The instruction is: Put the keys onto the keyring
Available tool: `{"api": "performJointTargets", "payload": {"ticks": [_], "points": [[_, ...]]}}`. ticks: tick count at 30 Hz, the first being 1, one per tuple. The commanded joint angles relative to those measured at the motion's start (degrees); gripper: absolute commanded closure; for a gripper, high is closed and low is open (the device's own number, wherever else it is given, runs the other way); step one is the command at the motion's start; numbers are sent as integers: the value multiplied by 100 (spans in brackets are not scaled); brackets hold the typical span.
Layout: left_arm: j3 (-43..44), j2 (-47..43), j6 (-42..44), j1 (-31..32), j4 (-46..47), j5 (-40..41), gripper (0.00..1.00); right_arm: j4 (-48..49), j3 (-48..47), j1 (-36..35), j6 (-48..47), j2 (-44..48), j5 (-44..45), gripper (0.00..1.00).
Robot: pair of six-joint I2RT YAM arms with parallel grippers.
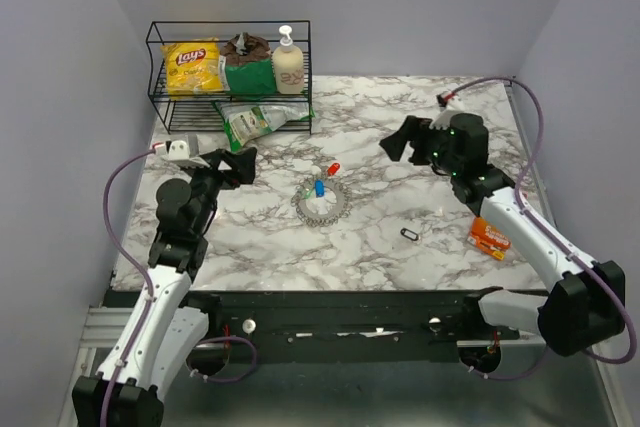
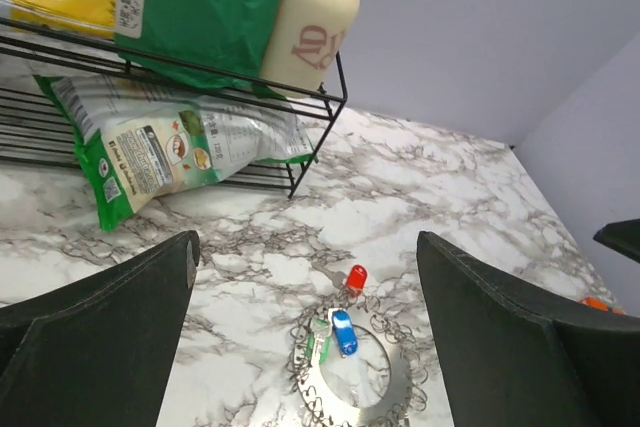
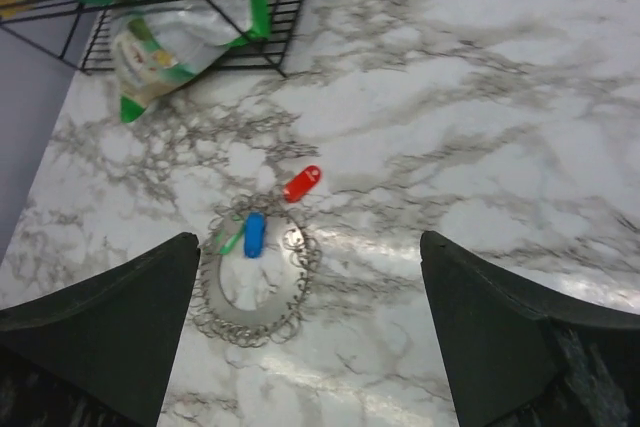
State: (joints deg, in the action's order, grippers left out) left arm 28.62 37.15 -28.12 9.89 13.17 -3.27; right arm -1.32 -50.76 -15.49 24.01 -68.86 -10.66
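A large metal keyring [image 1: 320, 205] fringed with small rings lies mid-table; it also shows in the left wrist view [image 2: 350, 379] and the right wrist view [image 3: 250, 287]. A blue key [image 1: 319, 187] [image 2: 343, 331] [image 3: 254, 234] and a green key [image 2: 319, 339] [image 3: 230, 239] lie on its far rim. A red key [image 1: 334, 168] [image 2: 356, 277] [image 3: 302, 183] lies at its far edge. My left gripper [image 1: 238, 166] [image 2: 305, 347] is open and empty, left of the ring. My right gripper [image 1: 400, 137] [image 3: 305, 337] is open and empty, raised to the right.
A black wire rack [image 1: 228, 72] at the back left holds a Lay's bag [image 1: 193, 65], a green bag [image 1: 247, 69] and a bottle [image 1: 288, 62]; another bag [image 1: 260, 119] lies on its lower shelf. An orange packet [image 1: 490, 237] and a small black clip [image 1: 408, 234] lie at the right front.
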Motion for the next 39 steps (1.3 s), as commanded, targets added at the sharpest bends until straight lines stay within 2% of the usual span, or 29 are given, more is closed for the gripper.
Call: {"api": "performJointTargets", "payload": {"ticks": [1,4,7,14,16,22,30,39], "points": [[249,626,-79,22,-227,-526,1,-351,-408,-928,-388,-469,573,0],[643,1346,-448,22,-840,-324,1,-386,-470,-1421,-520,-962,767,0],[1268,2137,-177,101,-1500,-508,1,-281,-320,-1528,-424,-1296,697,0],[944,2499,-888,57,-852,-209,1,79,-92,-1615,-617,-1657,-225,5],[873,2578,-950,39,-623,-288,1,245,-31,-1642,-687,-1674,-323,5],[1181,3079,-801,48,-842,-306,1,370,145,-1677,-784,-1850,-393,6],[1102,3343,-914,57,-675,-456,1,466,234,-1677,-661,-2324,-437,10],[1163,3668,-941,346,-596,-526,1,906,322,-1677,-590,-2685,-903,27]]}}
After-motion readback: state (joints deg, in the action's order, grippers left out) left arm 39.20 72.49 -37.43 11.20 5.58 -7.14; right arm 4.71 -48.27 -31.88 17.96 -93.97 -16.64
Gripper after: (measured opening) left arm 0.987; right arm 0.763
